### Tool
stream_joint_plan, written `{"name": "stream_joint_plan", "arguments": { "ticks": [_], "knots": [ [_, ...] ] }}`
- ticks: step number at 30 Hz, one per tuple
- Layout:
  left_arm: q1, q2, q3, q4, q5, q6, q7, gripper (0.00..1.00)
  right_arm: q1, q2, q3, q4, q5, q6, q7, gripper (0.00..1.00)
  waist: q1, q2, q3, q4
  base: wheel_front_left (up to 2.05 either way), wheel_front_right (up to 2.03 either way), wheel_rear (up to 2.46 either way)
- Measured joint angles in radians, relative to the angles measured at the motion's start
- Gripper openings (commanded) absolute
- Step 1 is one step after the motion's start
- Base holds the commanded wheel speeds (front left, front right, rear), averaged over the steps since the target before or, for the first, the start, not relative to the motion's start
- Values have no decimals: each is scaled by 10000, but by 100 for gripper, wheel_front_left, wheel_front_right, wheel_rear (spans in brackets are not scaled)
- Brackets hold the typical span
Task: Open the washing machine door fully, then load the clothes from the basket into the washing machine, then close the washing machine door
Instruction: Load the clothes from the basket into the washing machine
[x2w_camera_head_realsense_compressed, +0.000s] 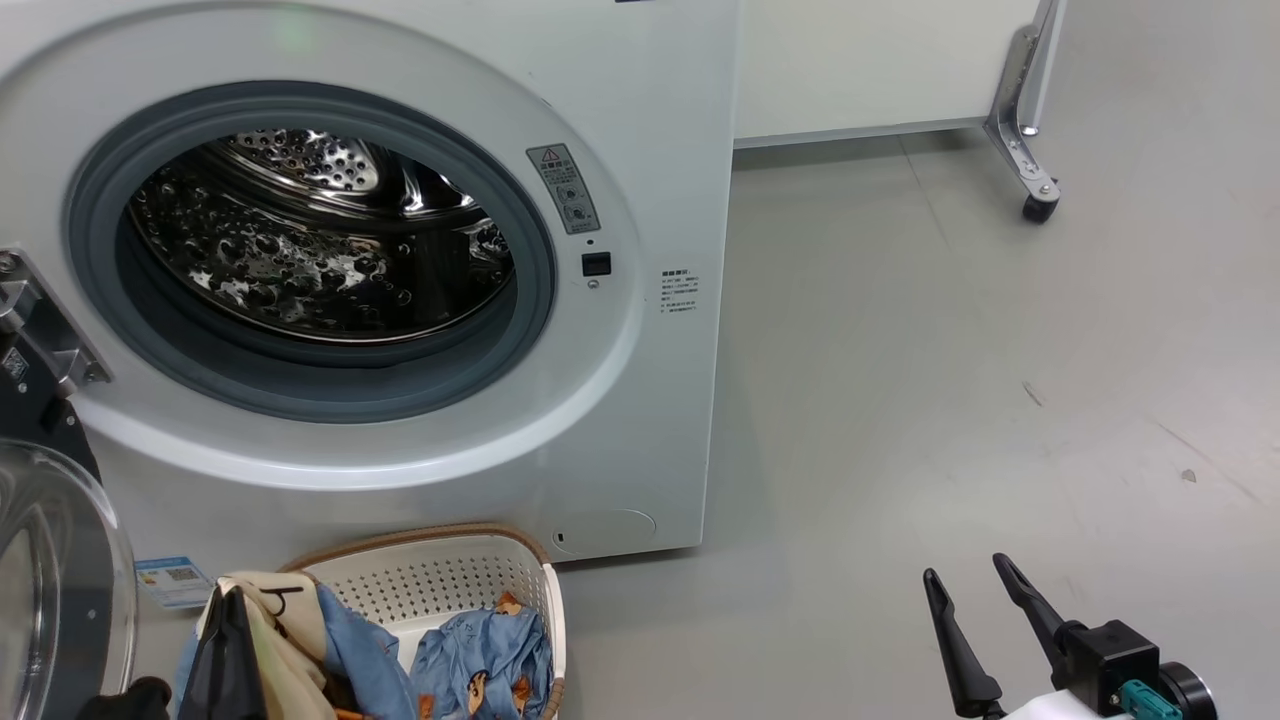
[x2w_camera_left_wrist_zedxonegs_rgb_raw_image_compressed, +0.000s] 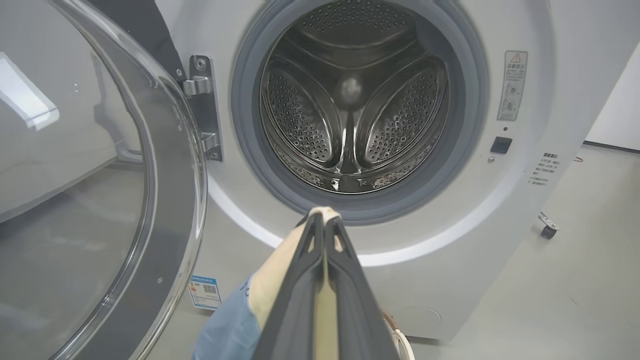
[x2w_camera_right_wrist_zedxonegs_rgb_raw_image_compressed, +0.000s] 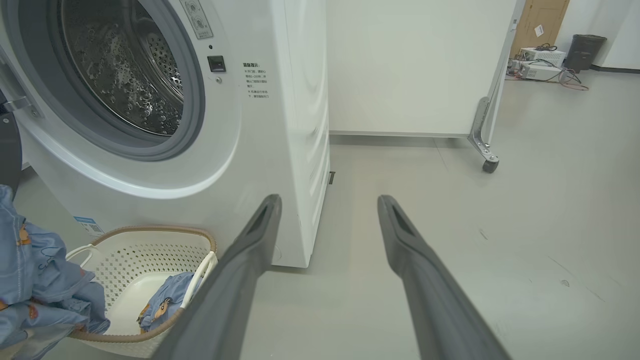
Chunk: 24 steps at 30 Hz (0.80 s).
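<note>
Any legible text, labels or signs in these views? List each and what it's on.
Warning sticker, washer front beside the drum opening: triangle "!" sign; the text under it is too small to read.
Printed block, washer front: blurred, unreadable.
Blue sticker, low on washer front: QR code; text too small.
Cream cloth: black mark, maybe "h"; uncertain.
No brand or number legible.

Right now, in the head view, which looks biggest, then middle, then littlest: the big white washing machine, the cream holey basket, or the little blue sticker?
Largest: the white front-loading washing machine.
Middle: the cream perforated plastic basket, partly cut off at the bottom.
Smallest: the blue label sticker.
</note>
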Motion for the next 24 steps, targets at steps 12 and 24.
{"name": "stream_joint_plan", "arguments": {
  "ticks": [12, 24],
  "knots": [
    [-97, 31, -134, -594, 171, 529, 0, 0, -41, 105, 63, -90, 0, 0, 0, 100, 0, -1, 564, -616, 0, 0, 0],
    [-2329, 512, 412, -575, 372, 1005, 221, 0, -862, 391, 360, -384, 0, 0, 0, 100, 0, 0, 1688, -1354, 0, 0, 0]
  ]
}}
